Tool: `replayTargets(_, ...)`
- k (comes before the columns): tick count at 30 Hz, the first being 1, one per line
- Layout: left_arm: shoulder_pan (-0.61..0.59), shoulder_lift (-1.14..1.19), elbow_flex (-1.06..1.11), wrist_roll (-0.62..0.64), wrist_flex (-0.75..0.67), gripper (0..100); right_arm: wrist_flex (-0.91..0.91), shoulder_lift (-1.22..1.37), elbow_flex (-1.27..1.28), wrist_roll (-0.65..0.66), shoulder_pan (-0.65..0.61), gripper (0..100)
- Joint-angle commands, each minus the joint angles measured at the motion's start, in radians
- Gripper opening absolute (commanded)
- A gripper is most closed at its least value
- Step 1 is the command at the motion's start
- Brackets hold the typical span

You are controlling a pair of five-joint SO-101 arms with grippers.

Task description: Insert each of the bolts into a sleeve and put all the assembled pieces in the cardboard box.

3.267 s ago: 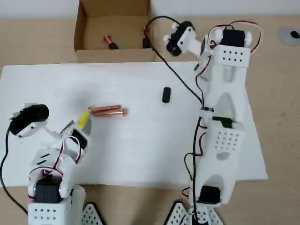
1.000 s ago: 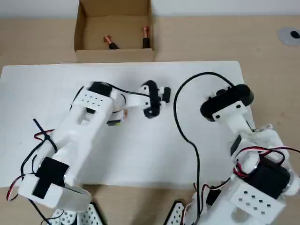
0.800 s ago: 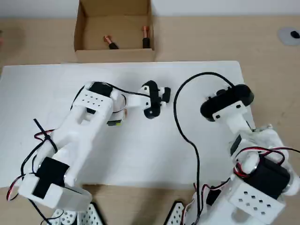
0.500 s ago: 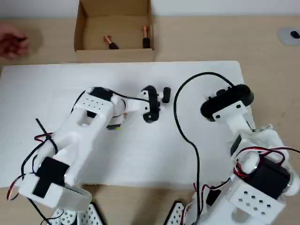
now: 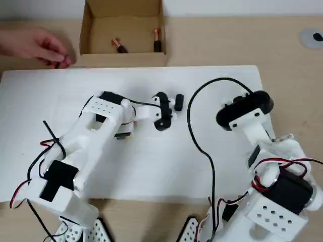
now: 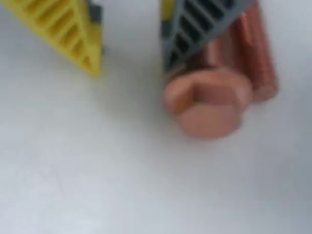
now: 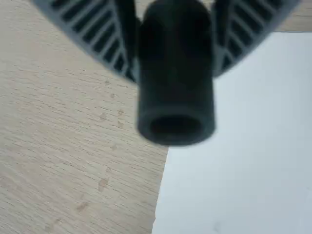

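Since the earliest frame the right arm (image 5: 275, 174) has pulled back from the cardboard box (image 5: 123, 60) to the lower right of the high view. The left arm (image 5: 86, 146) has swung out over the middle of the white sheet (image 5: 151, 166), and a person's hand (image 5: 35, 44) has just slid in at the upper left.

Nearest me, my right gripper (image 7: 174, 73) is clamped on a black sleeve (image 7: 175, 97), over the line where sheet meets bare tabletop (image 7: 58, 146). Farther out, my left gripper (image 6: 131, 70) stands parted with nothing in its gap. The copper bolt (image 6: 207, 105) seems to lie against the outer side of the grey finger (image 6: 195, 29), so I judge it uncaught. Just beyond, a second sleeve (image 5: 179, 102) lies loose on the sheet. At the top, the box holds two assembled pieces (image 5: 119, 45). The hand pinches something small I cannot make out. I reckon this bolt still needs a proper grasp before joining.
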Motion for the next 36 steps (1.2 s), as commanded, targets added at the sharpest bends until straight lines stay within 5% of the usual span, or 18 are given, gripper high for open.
replayTargets(1,-0.021,0.039,-0.049,0.031,-0.015,1,-0.017,-0.012,-0.005,-0.008,0.016,1.2)
replayTargets(17,-0.017,-0.143,-0.133,0.123,0.126,2,-0.017,-0.012,-0.007,-0.006,0.016,1.2)
replayTargets(24,-0.018,-0.202,-0.117,0.124,0.127,18,-0.017,-0.012,-0.007,-0.003,0.015,1.2)
replayTargets(36,-0.092,-0.182,-0.146,0.132,-0.034,19,-0.012,-0.018,-0.007,-0.002,0.016,1.2)
